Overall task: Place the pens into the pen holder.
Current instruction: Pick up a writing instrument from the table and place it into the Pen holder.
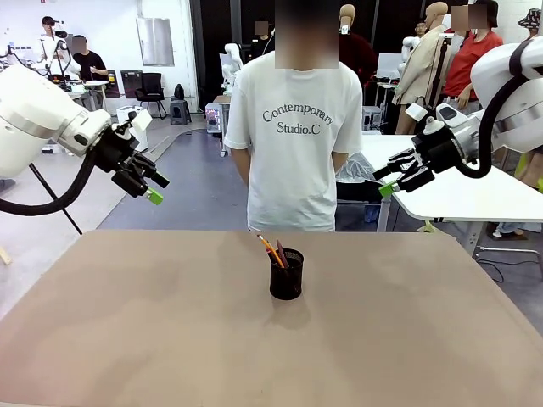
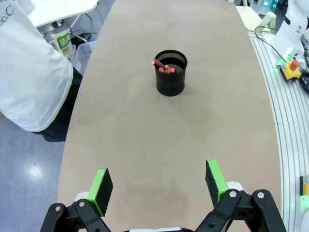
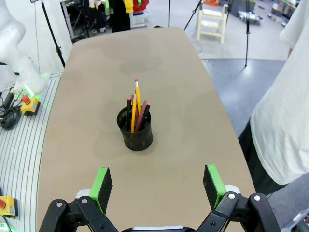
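Note:
A small black mesh pen holder (image 1: 287, 274) stands near the middle of the brown table (image 1: 127, 339), a little toward the far side. Several pens (image 1: 273, 252), orange-yellow and dark reddish-brown, lean upright inside it. From the left wrist I look down on the pen holder (image 2: 171, 72) with pens (image 2: 162, 66) poking out. The right wrist view has the pen holder (image 3: 135, 129) and pens (image 3: 136, 107) ahead of it. My left gripper (image 1: 155, 188) hangs open, high above the table's left side. My right gripper (image 1: 386, 180) hangs open, high at the right. Both hold nothing.
A person in a white T-shirt (image 1: 293, 136) stands at the far edge of the table, right behind the holder. A white table (image 1: 458, 191) stands at the back right. A red stop button (image 2: 291, 65) sits on the railed floor strip beside the table.

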Controlling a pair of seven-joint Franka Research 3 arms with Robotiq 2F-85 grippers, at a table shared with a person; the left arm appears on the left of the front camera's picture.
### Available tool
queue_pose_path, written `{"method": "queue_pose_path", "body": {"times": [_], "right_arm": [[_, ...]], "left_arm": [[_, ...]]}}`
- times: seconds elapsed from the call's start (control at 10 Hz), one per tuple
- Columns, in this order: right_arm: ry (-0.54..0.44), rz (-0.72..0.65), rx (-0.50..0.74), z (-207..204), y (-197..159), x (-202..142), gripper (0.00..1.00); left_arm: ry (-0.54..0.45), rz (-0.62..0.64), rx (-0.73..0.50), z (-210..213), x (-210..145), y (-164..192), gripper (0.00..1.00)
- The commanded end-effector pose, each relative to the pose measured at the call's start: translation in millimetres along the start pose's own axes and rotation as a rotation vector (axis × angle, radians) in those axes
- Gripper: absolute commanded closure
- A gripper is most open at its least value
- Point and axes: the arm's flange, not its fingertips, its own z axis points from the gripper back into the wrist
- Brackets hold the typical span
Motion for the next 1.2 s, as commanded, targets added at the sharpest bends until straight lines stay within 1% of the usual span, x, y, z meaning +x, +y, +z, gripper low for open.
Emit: {"method": "queue_pose_path", "body": {"times": [0.0,1.1], "right_arm": [[0.0,0.005,-0.002,1.0,-0.2,2.2,0.0],[0.0,0.005,-0.002,1.0,-0.2,2.2,0.0]], "left_arm": [[0.001,-0.002,0.005,1.9,0.6,0.1,0.0],[0.001,-0.002,0.005,1.9,0.6,0.1,0.0]]}}
